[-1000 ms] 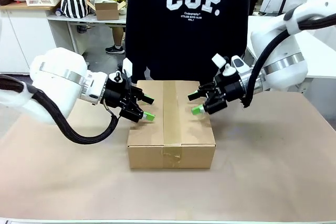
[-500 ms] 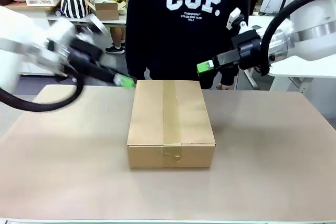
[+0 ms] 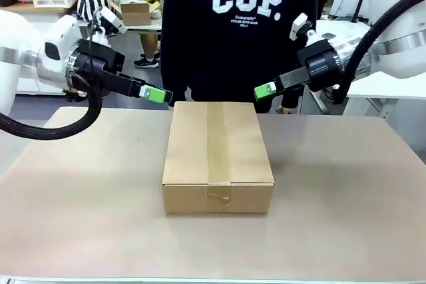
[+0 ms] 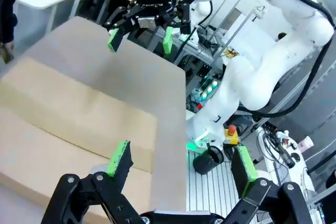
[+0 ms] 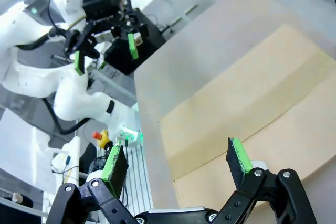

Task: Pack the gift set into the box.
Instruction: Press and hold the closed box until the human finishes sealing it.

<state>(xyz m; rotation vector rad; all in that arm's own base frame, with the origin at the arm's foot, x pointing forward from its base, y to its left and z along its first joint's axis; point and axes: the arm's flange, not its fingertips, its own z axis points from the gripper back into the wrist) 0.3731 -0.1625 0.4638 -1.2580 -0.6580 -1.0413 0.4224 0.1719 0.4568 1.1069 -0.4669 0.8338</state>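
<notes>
Both claws lifted off taped box, wrist cams: open.

The box sits mid-table, closed, a tape strip running front to back along its top. A person stands just behind it. The left gripper hangs above the box's far left corner, the right gripper above its far right corner, both clear of it.
</notes>
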